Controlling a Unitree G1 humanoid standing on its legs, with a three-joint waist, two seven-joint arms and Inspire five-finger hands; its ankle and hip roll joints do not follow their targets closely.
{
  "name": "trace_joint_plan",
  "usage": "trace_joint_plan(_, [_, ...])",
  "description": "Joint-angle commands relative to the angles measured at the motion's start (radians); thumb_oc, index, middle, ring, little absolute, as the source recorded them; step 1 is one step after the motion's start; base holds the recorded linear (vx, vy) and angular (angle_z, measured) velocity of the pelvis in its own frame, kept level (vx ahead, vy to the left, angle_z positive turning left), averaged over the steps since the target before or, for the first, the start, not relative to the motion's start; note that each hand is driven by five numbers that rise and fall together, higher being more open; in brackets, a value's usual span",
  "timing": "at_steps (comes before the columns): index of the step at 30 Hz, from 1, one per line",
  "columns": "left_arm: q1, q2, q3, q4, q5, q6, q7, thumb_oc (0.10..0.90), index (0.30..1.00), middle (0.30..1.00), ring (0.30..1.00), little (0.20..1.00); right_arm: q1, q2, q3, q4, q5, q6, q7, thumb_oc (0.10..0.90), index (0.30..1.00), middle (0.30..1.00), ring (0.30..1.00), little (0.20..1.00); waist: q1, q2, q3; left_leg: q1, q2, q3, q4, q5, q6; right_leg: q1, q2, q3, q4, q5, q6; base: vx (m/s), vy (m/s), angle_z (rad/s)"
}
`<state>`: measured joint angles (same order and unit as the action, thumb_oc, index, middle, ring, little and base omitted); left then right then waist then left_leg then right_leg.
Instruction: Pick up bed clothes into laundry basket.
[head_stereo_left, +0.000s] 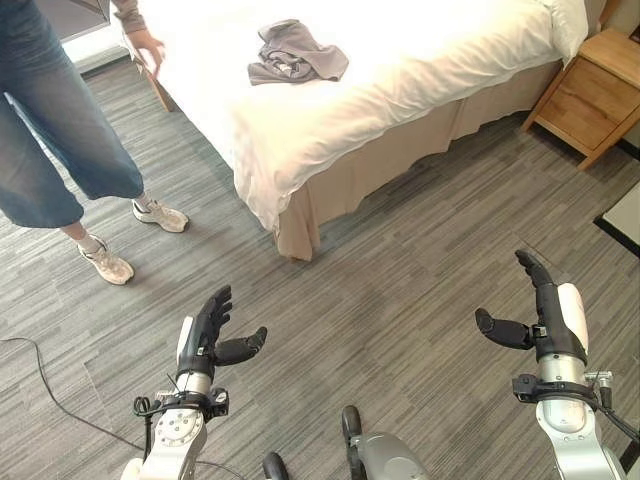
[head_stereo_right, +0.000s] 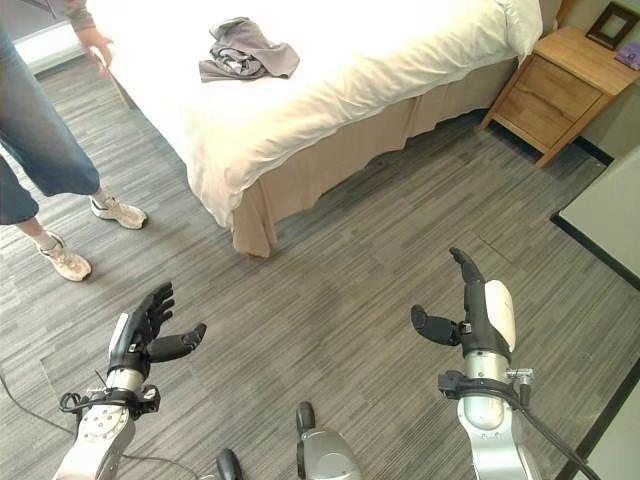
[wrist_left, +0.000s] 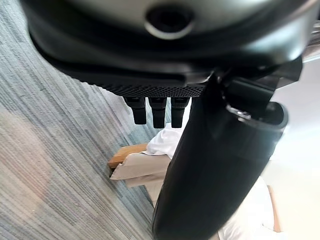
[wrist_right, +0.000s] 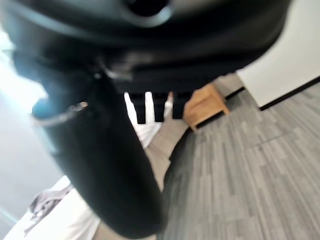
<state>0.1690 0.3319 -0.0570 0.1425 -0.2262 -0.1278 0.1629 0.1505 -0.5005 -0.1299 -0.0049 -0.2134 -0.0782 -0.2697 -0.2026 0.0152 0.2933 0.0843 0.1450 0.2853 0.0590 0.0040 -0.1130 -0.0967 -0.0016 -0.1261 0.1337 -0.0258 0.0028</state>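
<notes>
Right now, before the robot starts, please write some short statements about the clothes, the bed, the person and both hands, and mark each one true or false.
1. The grey clothes lie crumpled on the white bed. True.
2. The left hand holds the clothes. False: it hangs empty over the floor, fingers relaxed.
3. The right hand is open, away from the bed. True.
4. A person stands at the bed's corner. True.
5. The wooden nightstand stands between the two hands. False: it stands beside the bed, on the robot's far right.

clothes (head_stereo_left: 296, 52) grey | bed (head_stereo_left: 400, 70) white | floor (head_stereo_left: 400, 260) grey-striped | nightstand (head_stereo_left: 590, 95) light wood
</notes>
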Motion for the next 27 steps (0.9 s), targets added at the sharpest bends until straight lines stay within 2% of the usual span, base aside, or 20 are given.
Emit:
trace_joint_plan(1, [-0.021, 0.025, 0.058, -0.107, -0.041, -0.108, 0.014, 0.8, 0.9, 0.9, 0.9, 0.9, -0.072, -0.077, -0.051, -0.08, -0.021, -0.073, -0.037, 0.8, 0.9, 0.9, 0.9, 0.9, 0.012, -0.03, -0.017, -0.078, 0.024, 0.022, 0.523, -0.031, -0.03, 0.127, -0.047, 0.049, -0.127, -0.063, -0.006, 0.13, -0.131, -0.12])
trace_joint_plan(2, [-0.023, 0.022, 0.055, -0.101, -0.046, -0.108, 0.02, 0.8, 0.9, 0.9, 0.9, 0.9, -0.08, -0.081, -0.045, -0.077, -0.02, -0.067, -0.038, 0.8, 0.9, 0.9, 0.9, 0.9, 0.021, -0.047, -0.012, -0.123, 0.039, 0.044, 0.591, -0.006, -0.03, 0.148, -0.064, 0.05, -0.138, -0.065, -0.017, 0.26, -0.138, -0.12])
trace_joint_plan(3, [-0.022, 0.021, 0.055, -0.101, -0.051, -0.108, 0.019, 0.8, 0.9, 0.9, 0.9, 0.9, -0.082, -0.085, -0.042, -0.079, -0.023, -0.063, -0.038, 0.8, 0.9, 0.9, 0.9, 0.9, 0.027, -0.045, -0.011, -0.148, 0.066, 0.053, 0.614, -0.024, -0.037, 0.177, -0.066, 0.051, -0.147, -0.085, -0.018, 0.2, -0.09, -0.07])
trace_joint_plan(4, [-0.017, 0.018, 0.054, -0.101, -0.055, -0.107, 0.015, 0.8, 0.9, 0.9, 0.9, 0.9, -0.08, -0.088, -0.039, -0.083, -0.024, -0.059, -0.034, 0.8, 0.9, 0.9, 0.9, 0.9, 0.028, -0.045, -0.006, -0.165, 0.087, 0.083, 0.592, -0.022, -0.021, 0.189, -0.074, 0.046, -0.155, -0.079, -0.018, 0.23, -0.002, 0.1])
trace_joint_plan(5, [-0.012, 0.016, 0.056, -0.1, -0.058, -0.107, 0.012, 0.8, 0.9, 0.9, 0.9, 0.9, -0.079, -0.094, -0.034, -0.084, -0.027, -0.056, -0.032, 0.8, 0.9, 0.9, 0.9, 0.9, 0.03, -0.042, -0.009, -0.167, 0.093, 0.105, 0.526, -0.036, -0.012, 0.205, -0.082, 0.041, -0.165, -0.083, -0.011, 0.23, 0.061, 0.04])
trace_joint_plan(6, [-0.002, 0.012, 0.056, -0.097, -0.06, -0.104, 0.005, 0.8, 0.9, 0.9, 0.9, 0.9, -0.079, -0.102, -0.029, -0.087, -0.035, -0.055, -0.024, 0.8, 0.9, 0.9, 0.9, 0.9, 0.028, -0.037, -0.02, -0.154, 0.074, 0.123, 0.421, -0.046, -0.001, 0.219, -0.093, 0.044, -0.179, -0.087, 0.004, 0.38, 0.189, 0.01])
trace_joint_plan(7, [0.011, 0.008, 0.058, -0.095, -0.052, -0.102, 0.009, 0.8, 0.9, 0.9, 0.9, 0.9, -0.081, -0.125, -0.025, -0.087, -0.054, -0.049, -0.02, 0.8, 0.9, 0.9, 0.9, 0.9, 0.031, -0.014, -0.028, -0.16, 0.04, 0.119, 0.214, -0.046, 0.006, 0.228, -0.1, 0.036, -0.183, -0.101, 0.026, 0.29, 0.176, -0.02])
trace_joint_plan(8, [0.012, 0.006, 0.058, -0.095, -0.052, -0.102, 0.009, 0.8, 0.9, 0.9, 0.9, 0.9, -0.081, -0.126, -0.025, -0.087, -0.054, -0.049, -0.02, 0.8, 0.9, 0.9, 0.9, 0.9, 0.029, -0.017, -0.029, -0.152, 0.031, 0.121, 0.197, -0.037, 0.007, 0.229, -0.106, 0.035, -0.182, -0.102, 0.028, 0.28, 0.185, 0.06])
trace_joint_plan(9, [0.014, 0.005, 0.06, -0.093, -0.051, -0.1, 0.014, 0.8, 0.9, 0.9, 0.9, 0.9, -0.085, -0.135, -0.022, -0.083, -0.057, -0.046, -0.018, 0.8, 0.9, 0.9, 0.9, 0.9, 0.036, -0.001, -0.031, -0.162, 0.024, 0.104, 0.096, -0.001, 0.001, 0.239, -0.1, 0.033, -0.184, -0.114, 0.035, 0.34, 0.126, 0.07])
trace_joint_plan(10, [0.012, -0.004, 0.058, -0.078, -0.053, -0.101, 0.029, 0.8, 0.9, 0.9, 0.9, 0.9, -0.094, -0.156, -0.013, -0.067, -0.054, -0.039, -0.018, 0.8, 0.9, 0.9, 0.9, 0.9, 0.05, 0.007, -0.033, -0.195, 0.017, 0.068, -0.046, 0.07, -0.01, 0.278, -0.105, 0.025, -0.194, -0.141, 0.043, 0.34, 0.124, 0.14])
trace_joint_plan(12, [0.01, -0.008, 0.058, -0.07, -0.055, -0.103, 0.034, 0.8, 0.9, 0.9, 0.9, 0.9, -0.095, -0.159, -0.011, -0.06, -0.051, -0.037, -0.016, 0.8, 0.9, 0.9, 0.9, 0.9, 0.055, 0.006, -0.035, -0.217, 0.026, 0.062, -0.089, 0.087, -0.013, 0.296, -0.106, 0.022, -0.197, -0.148, 0.045, 0.31, 0.064, 0.09])
trace_joint_plan(13, [0.011, -0.009, 0.055, -0.065, -0.057, -0.105, 0.037, 0.8, 0.9, 0.9, 0.9, 0.9, -0.092, -0.16, -0.008, -0.055, -0.046, -0.037, -0.015, 0.8, 0.9, 0.9, 0.9, 0.9, 0.055, -0.004, -0.038, -0.229, 0.025, 0.069, -0.121, 0.098, -0.017, 0.32, -0.117, 0.018, -0.2, -0.16, 0.052, 0.4, 0.079, -0.02])
trace_joint_plan(17, [0.045, -0.014, 0.073, -0.065, -0.063, -0.103, 0.031, 0.8, 0.9, 0.9, 0.9, 0.9, -0.087, -0.165, 0.009, -0.055, -0.044, -0.03, 0.008, 0.8, 0.9, 0.9, 0.9, 0.9, 0.069, -0.01, -0.053, -0.253, 0.058, 0.111, -0.119, 0.138, -0.033, 0.386, -0.138, 0.044, -0.212, -0.189, 0.072, 0.48, 0.15, -0.15])
trace_joint_plan(19, [0.076, -0.007, 0.084, -0.063, -0.057, -0.092, 0.02, 0.8, 0.9, 0.9, 0.9, 0.9, -0.099, -0.152, 0.034, -0.052, -0.065, -0.025, 0.024, 0.8, 0.9, 0.9, 0.9, 0.9, 0.076, -0.007, -0.075, -0.232, 0.061, 0.131, -0.133, 0.176, -0.019, 0.397, -0.159, 0.054, -0.198, -0.201, 0.092, 0.56, 0.278, -0.51])
trace_joint_plan(20, [0.077, -0.006, 0.085, -0.063, -0.057, -0.092, 0.02, 0.8, 0.9, 0.9, 0.9, 0.9, -0.1, -0.151, 0.036, -0.052, -0.065, -0.025, 0.024, 0.8, 0.9, 0.9, 0.9, 0.9, 0.077, -0.008, -0.076, -0.233, 0.061, 0.133, -0.133, 0.175, -0.019, 0.394, -0.16, 0.056, -0.197, -0.201, 0.092, 0.63, 0.322, -0.63])
trace_joint_plan(22, [0.066, 0.015, 0.083, -0.048, -0.04, -0.08, 0.019, 0.8, 0.9, 0.9, 0.9, 0.9, -0.135, -0.124, 0.079, -0.045, -0.091, -0.026, 0.03, 0.8, 0.9, 0.9, 0.9, 0.9, 0.096, -0.047, -0.098, -0.22, 0.033, 0.136, -0.109, 0.138, 0.01, 0.376, -0.213, 0.071, -0.129, -0.171, 0.126, 0.54, 0.25, -0.44])
trace_joint_plan(24, [0.041, 0.045, 0.078, -0.041, -0.03, -0.079, 0.019, 0.8, 0.9, 0.9, 0.9, 0.9, -0.171, -0.129, 0.101, -0.047, -0.117, -0.025, 0.029, 0.8, 0.9, 0.9, 0.9, 0.9, 0.107, -0.081, -0.113, -0.187, -0.013, 0.135, -0.099, 0.074, 0.032, 0.339, -0.257, 0.073, -0.022, -0.077, 0.161, 0.45, 0.236, -0.08])
trace_joint_plan(25, [0.032, 0.06, 0.078, -0.043, -0.03, -0.081, 0.024, 0.8, 0.9, 0.9, 0.9, 0.9, -0.196, -0.138, 0.114, -0.054, -0.129, -0.024, 0.025, 0.8, 0.9, 0.9, 0.9, 0.9, 0.111, -0.093, -0.114, -0.166, -0.031, 0.143, -0.102, 0.055, 0.048, 0.312, -0.272, 0.075, 0.033, -0.019, 0.174, 0.29, 0.195, 0.18])
trace_joint_plan(26, [0.031, 0.06, 0.079, -0.042, -0.031, -0.081, 0.024, 0.8, 0.9, 0.9, 0.9, 0.9, -0.199, -0.137, 0.115, -0.052, -0.13, -0.024, 0.024, 0.8, 0.9, 0.9, 0.9, 0.9, 0.112, -0.096, -0.113, -0.164, -0.035, 0.146, -0.104, 0.053, 0.051, 0.311, -0.276, 0.078, 0.037, -0.021, 0.177, 0.2, 0.213, 0.23])
trace_joint_plan(27, [0.017, 0.079, 0.08, -0.045, -0.026, -0.086, 0.031, 0.8, 0.9, 0.9, 0.9, 0.9, -0.235, -0.152, 0.128, -0.063, -0.144, -0.025, 0.019, 0.8, 0.9, 0.9, 0.9, 0.9, 0.111, -0.104, -0.104, -0.136, -0.052, 0.154, -0.116, 0.038, 0.067, 0.262, -0.286, 0.091, 0.129, 0.045, 0.181, 0.26, 0.302, 0.02])
